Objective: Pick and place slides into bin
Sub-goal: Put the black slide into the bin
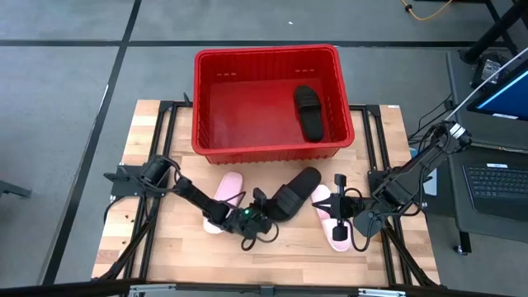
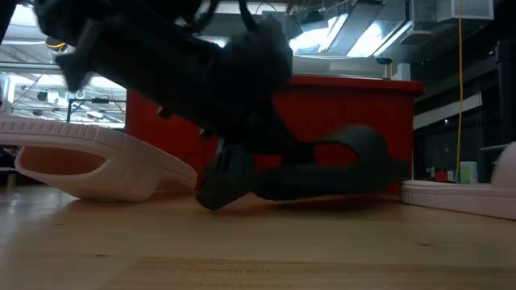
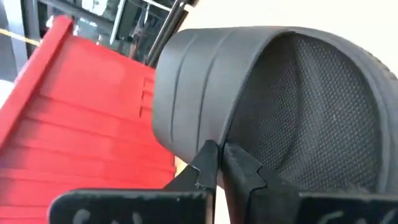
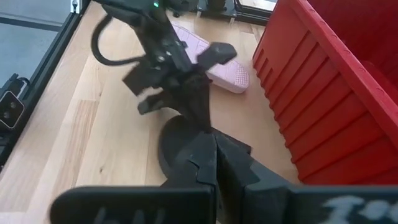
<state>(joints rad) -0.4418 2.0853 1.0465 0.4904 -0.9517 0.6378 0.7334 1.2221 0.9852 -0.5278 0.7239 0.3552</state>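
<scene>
L claw (image 1: 266,216) pinches strap edge of black slide (image 1: 293,196) at desk (image 1: 148,148) centre, just in front of red bin (image 1: 206,140); slide tilted, toe end raised. 2nd black slide (image 1: 309,112) lies inside bin, R side. Pink slide (image 1: 224,195) beside L arm. R claw (image 1: 338,216) over 2nd pink slide (image 1: 328,213); fingers pressed together.

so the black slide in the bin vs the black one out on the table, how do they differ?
The black slide in the bin lies flat on the floor of the red bin; the black slide on the table sits on the wood in front of it, between two pink ones. The binned one is untouched; the left gripper is at the other's strap, which the low view shows tipped up. Same black ribbed-strap design.
</scene>
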